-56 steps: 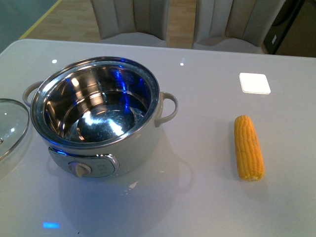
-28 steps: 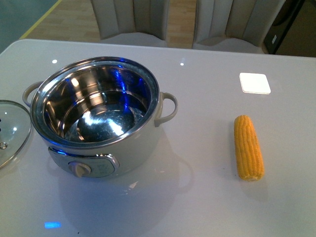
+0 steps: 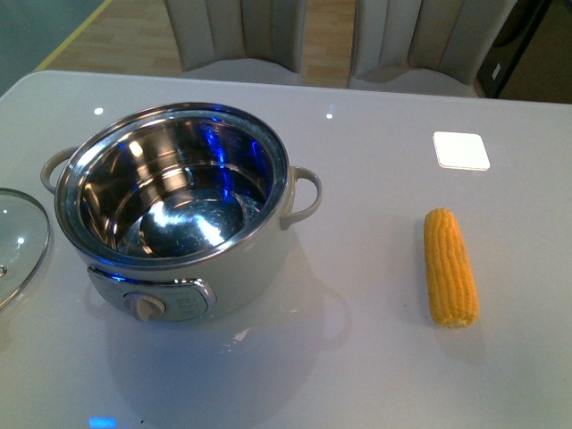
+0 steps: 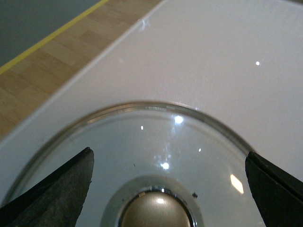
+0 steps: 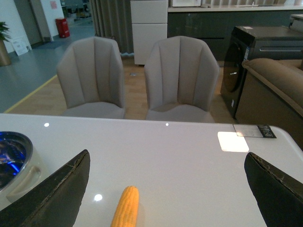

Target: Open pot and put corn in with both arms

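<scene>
— Where is the left gripper (image 4: 168, 155)?
— Right over the glass lid (image 4: 156, 137). Its two fingers are spread wide. The lid's knob (image 4: 156, 213) sits between them, not pinched.
— And the right gripper (image 5: 166, 156)?
— Wide apart too, holding nothing. The corn (image 5: 126, 208) lies flat on the white table (image 5: 189, 156) just ahead of it, between its fingers (a bit nearer the finger on the pot's side).
— And the pot (image 3: 255, 268)?
— Its lid is off. It stands out past that same finger, and the lid lies just beside it.

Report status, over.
Left gripper open above lid; right gripper open, empty. Pot uncovered, empty. Corn on table, nothing between it and pot.
</scene>
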`<state>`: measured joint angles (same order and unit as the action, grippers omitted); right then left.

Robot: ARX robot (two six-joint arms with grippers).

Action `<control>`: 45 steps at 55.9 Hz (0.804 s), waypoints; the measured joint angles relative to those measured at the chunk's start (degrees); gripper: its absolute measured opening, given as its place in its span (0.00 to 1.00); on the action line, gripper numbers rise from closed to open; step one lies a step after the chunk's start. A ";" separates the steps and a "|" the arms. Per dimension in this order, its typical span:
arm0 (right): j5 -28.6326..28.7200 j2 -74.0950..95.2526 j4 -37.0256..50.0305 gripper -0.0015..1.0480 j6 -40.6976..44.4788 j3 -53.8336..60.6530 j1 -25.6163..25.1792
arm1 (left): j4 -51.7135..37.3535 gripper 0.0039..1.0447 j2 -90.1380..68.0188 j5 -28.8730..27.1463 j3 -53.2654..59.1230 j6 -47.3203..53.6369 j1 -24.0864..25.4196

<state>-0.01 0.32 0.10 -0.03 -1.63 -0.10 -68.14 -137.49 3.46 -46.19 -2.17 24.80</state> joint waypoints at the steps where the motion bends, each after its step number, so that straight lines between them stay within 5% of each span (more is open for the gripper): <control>1: 0.00 0.00 0.00 0.91 0.00 0.00 0.00 | 0.04 0.93 1.09 0.22 0.39 -0.09 0.13; 24: 0.00 0.00 0.00 0.91 0.00 0.00 0.00 | 3.48 0.93 31.08 7.58 16.50 -1.07 1.92; 45: 0.00 0.00 0.00 0.91 0.00 0.00 0.00 | 20.55 0.93 66.03 9.03 29.00 -0.92 0.33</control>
<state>-0.01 0.32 0.10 -0.03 -1.63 -0.10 -47.59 -71.46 12.49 -17.19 -3.09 25.12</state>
